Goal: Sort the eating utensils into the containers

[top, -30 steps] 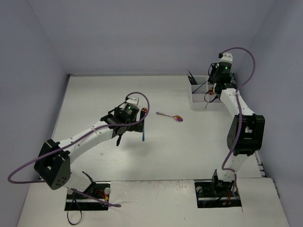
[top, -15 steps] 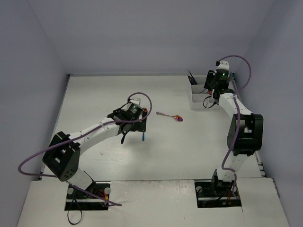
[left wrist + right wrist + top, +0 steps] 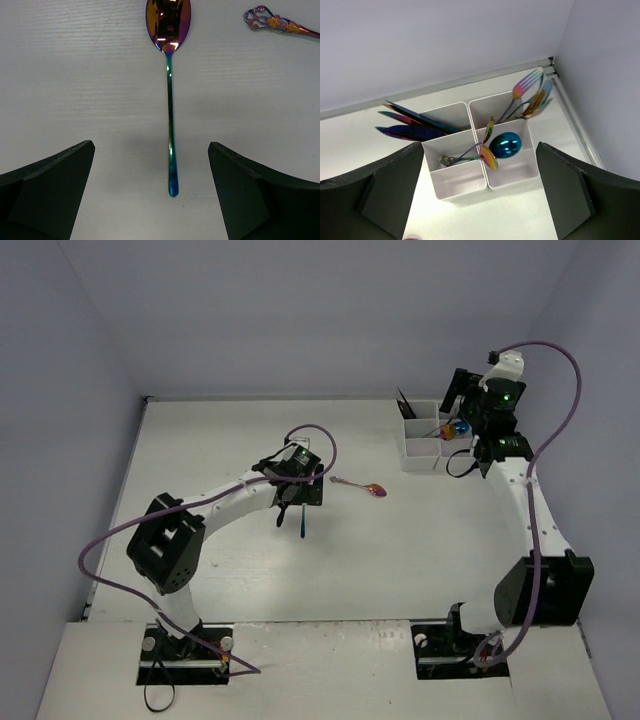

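The right arm has moved since a second ago. Then it was bent, with its tool low at the small white plastic tray with four square boxes (image 3: 457, 187). Now the arm is stretched out, and the right gripper (image 3: 458, 408) sits up and a bit to the right of the tray. Its fingers have spread wide and hold nothing. The left arm has swung a little to the right. The left gripper (image 3: 151, 145) hangs over a thin shiny spoon with a teal handle and a rainbow bowl (image 3: 170, 125). Its fingers are wide, one on each side of the handle, and not touching it.

The top view shows only a blue tip of that spoon poking out under the tool. The left wrist view shows most of the spoon flat on the white table (image 3: 200, 440). The right wrist view looks down into the tray:
- dark blue and purple knives (image 3: 412, 125) lean in the back left box
- pink and gold forks (image 3: 527, 92) lean in the back right box
- a spoon with a round blue bowl (image 3: 505, 145) is in the front right box
- another spoon (image 3: 470, 157) lies across the wall between the two front boxes

The tray is close to the far right corner, near both walls. A pink and gold spoon with a curly handle (image 3: 360, 486) lies just right of the left gripper, with bare table around it.
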